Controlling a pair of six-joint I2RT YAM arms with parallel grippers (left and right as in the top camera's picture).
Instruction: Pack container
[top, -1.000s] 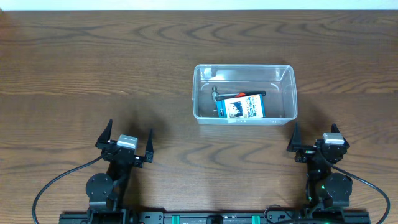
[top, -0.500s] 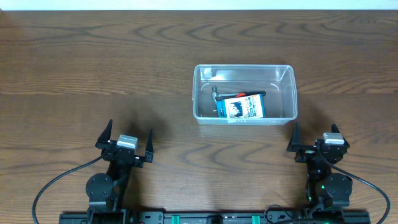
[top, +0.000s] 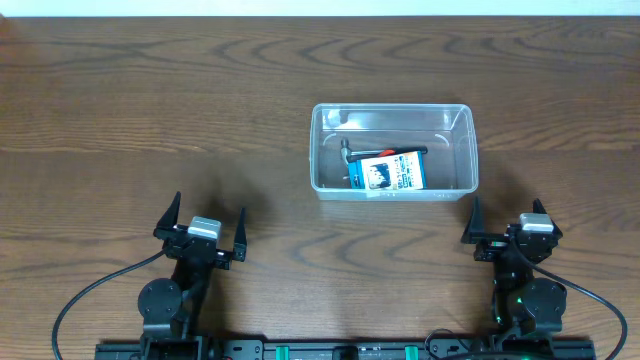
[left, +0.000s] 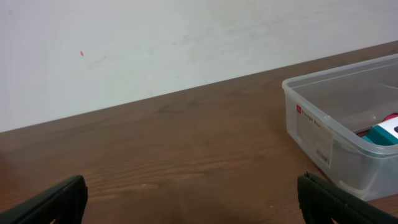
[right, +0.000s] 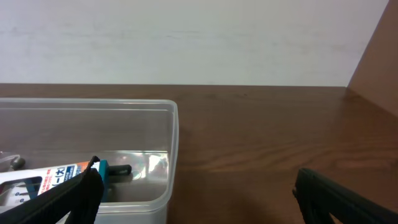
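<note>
Container (top: 392, 112): clear, shallow, round-cornered, pack (top: 392, 172) inside.
Hidden: we barely see the tool (top: 346, 150) beneath.
Left end effector (top: 209, 206): spread wide.
Right end effector (top: 508, 205): spread wide.

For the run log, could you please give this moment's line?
container: card pack inside | left gripper: open, empty | right gripper: open, empty

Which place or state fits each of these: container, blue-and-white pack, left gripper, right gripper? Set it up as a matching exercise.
Things:
1 container
2 blue-and-white pack
3 left gripper
4 right gripper

Places:
A inside the container
B open, close to the container's near right corner
C on the table, right of centre
D open, well apart from the container

Pairs: 1-C, 2-A, 3-D, 4-B
</note>
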